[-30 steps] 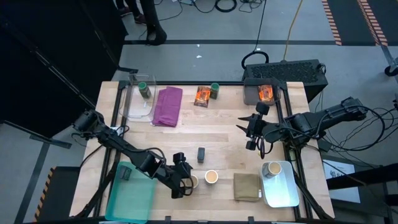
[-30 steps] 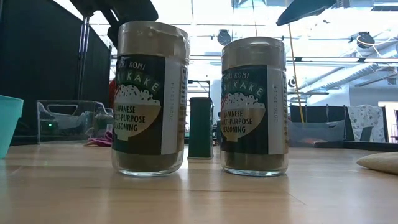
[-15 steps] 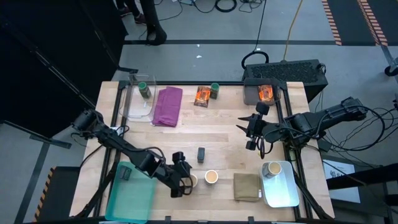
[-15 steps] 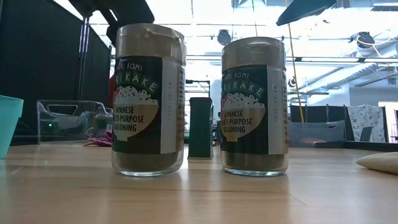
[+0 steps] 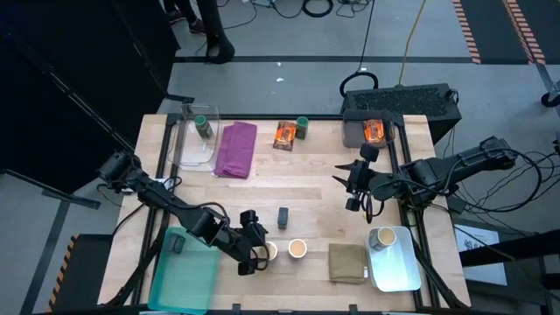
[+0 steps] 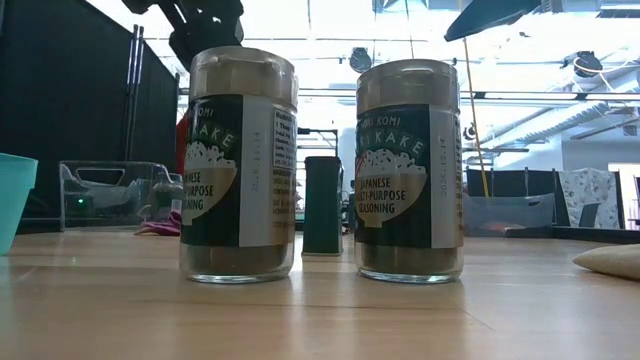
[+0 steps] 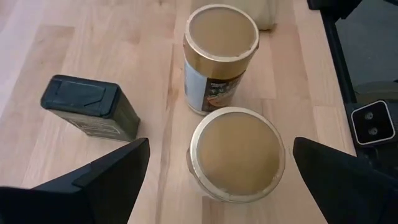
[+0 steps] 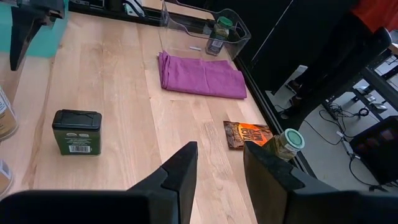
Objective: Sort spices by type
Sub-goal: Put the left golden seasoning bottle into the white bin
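- The left gripper [image 7: 211,171] hovered over the near edge of the table with its dark fingers spread wide, one to each side of a round tan-topped seasoning jar [image 7: 235,152] — straddling it from above, nothing yet grasped.
- A second tan-topped jar [image 7: 221,56] stood just beyond the first, and a dark green rectangular tin [image 7: 90,107] stood upright near them, off to one side of the gripper.
- The right gripper [image 5: 354,185] hung above mid-table, well apart from any spice; its fingers were narrowed with a gap between them and held nothing.
- Sorting looked partly done: a green-lidded jar [image 5: 202,125] sat in the clear bin [image 5: 186,150], a shiny orange packet [image 5: 374,131] in the dark crate [image 5: 411,103], a tan-topped jar [image 5: 383,237] on the pale tray [image 5: 402,271], and a dark item in the teal tray [image 5: 188,271].
- Left over — the two tan-topped jars, the dark tin, another orange packet [image 5: 283,134] and another green-lidded jar [image 5: 302,127] beside it at the far edge.
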Motion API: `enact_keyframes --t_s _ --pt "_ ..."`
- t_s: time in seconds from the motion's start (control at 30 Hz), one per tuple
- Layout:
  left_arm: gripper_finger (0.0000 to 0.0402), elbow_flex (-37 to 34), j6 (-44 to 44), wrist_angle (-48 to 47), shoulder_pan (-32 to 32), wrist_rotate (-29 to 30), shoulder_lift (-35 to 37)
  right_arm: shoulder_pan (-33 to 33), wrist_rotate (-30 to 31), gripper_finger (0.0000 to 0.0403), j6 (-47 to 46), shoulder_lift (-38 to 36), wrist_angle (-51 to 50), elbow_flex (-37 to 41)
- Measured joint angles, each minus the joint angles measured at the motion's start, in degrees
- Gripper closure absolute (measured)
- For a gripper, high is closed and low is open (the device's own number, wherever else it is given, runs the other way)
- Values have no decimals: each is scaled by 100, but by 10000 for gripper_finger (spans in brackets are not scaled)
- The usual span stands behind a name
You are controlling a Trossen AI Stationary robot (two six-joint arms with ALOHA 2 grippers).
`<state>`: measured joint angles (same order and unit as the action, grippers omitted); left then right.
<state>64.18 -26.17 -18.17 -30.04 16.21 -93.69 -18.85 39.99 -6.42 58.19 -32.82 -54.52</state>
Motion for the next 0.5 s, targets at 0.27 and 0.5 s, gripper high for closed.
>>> enact_keyframes --t_s 0.27,0.5 --pt "2 9 342 219 -132 73 -115 0 2 289 0 0 0 0" --pt "2 11 701 307 -203 323 -413 1 2 289 0 0 -2 0"
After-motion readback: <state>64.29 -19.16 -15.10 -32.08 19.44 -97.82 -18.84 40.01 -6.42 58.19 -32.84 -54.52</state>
